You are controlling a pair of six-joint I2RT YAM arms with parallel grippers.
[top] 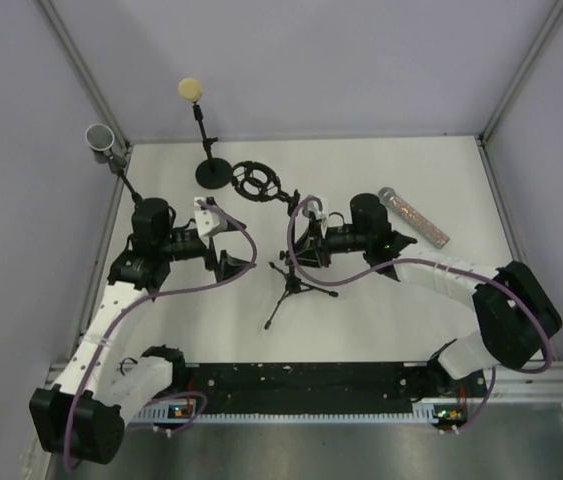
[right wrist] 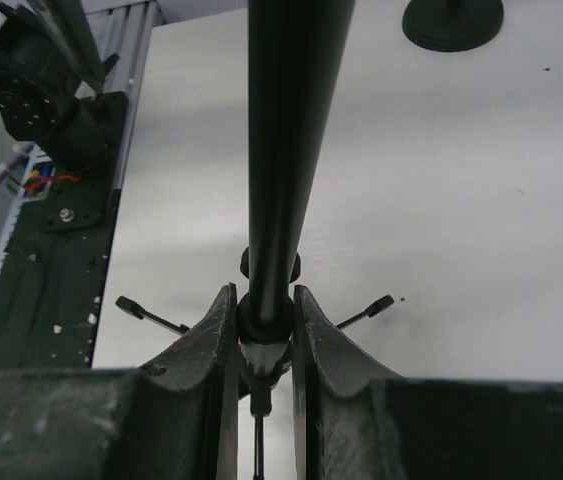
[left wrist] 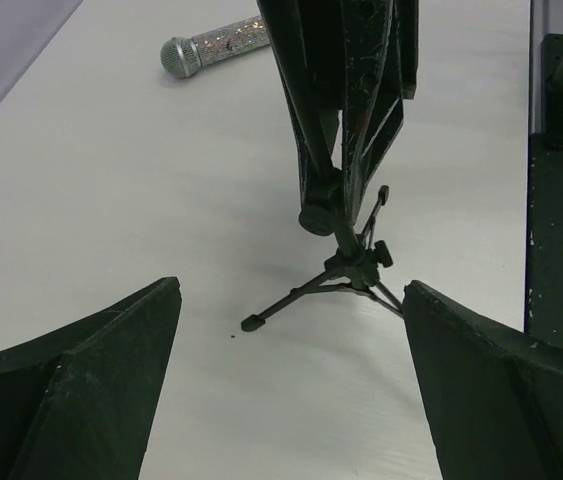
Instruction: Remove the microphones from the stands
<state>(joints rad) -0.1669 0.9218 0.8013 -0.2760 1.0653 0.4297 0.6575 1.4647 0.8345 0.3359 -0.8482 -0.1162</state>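
Tripod stand (top: 289, 285): mid-table (top: 411, 320); my right gripper (right wrist: 264, 312) is clamped on its pole. Left gripper (left wrist: 291, 290): fingers wide apart, facing the stand, not touching. Microphone (top: 413, 218): flat on the table right of the stand, well apart.

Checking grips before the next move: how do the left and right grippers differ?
The left gripper is open and holds nothing; the right gripper is shut on the tripod stand. The left gripper stands apart from the stand; the right gripper touches it. Both face the stand.
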